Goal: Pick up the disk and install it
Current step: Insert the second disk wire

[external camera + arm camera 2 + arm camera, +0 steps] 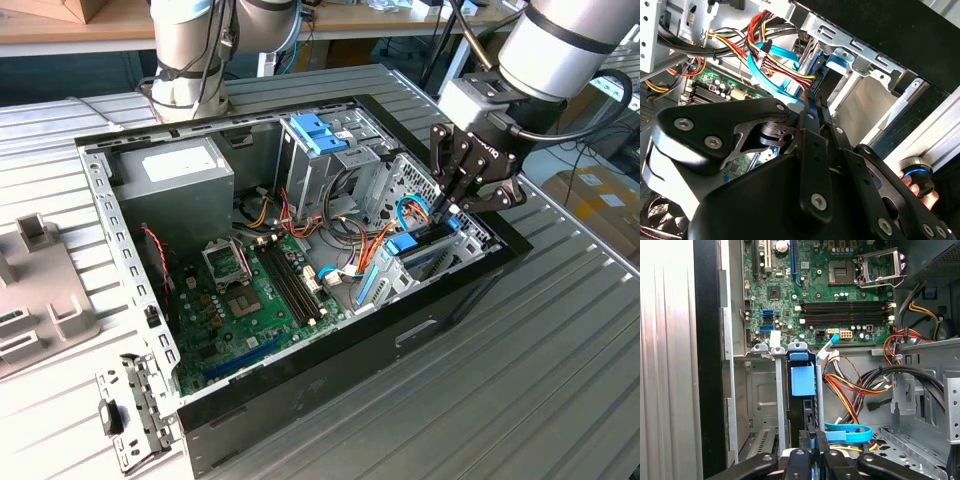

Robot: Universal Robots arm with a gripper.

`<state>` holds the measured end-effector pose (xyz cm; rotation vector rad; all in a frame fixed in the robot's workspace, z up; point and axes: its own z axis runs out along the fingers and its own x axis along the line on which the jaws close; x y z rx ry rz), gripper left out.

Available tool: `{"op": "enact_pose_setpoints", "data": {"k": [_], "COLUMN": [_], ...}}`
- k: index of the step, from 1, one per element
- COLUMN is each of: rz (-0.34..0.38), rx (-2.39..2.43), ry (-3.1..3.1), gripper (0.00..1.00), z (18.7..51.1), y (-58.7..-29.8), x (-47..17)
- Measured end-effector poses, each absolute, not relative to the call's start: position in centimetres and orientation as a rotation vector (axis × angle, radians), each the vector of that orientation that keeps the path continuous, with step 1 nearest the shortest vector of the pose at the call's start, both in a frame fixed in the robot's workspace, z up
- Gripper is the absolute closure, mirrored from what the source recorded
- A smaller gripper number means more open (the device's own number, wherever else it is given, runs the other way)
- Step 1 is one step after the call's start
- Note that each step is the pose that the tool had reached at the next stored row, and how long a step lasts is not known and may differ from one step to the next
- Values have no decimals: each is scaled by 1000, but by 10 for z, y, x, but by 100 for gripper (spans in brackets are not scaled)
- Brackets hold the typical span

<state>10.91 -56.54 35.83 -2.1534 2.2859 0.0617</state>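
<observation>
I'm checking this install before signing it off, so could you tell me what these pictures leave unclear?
- The disk: in the first wrist view it stands on edge in its bay; its grey body is hidden by the bay walls and the hand.
- How deep the disk sits: in the exterior view the hand covers that spot.
- The bay floor: in the second wrist view the hand's black links block it.

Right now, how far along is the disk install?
Done: the disk is off the table and stands on edge in the drive bay by the case's front wall. In hand: the gripper is shut on the disk's edge; in the exterior view the gripper reaches down into that bay. Left: release. Whether the disk is fully seated can't be judged.
</observation>
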Motion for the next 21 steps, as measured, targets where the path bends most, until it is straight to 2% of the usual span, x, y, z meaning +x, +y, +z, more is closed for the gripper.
{"op": "enact_pose_setpoints", "data": {"k": [21], "rz": [63], "rx": [-2153], "ry": [2285], "gripper": [84], "z": [356], "y": [-565], "x": [105]}}
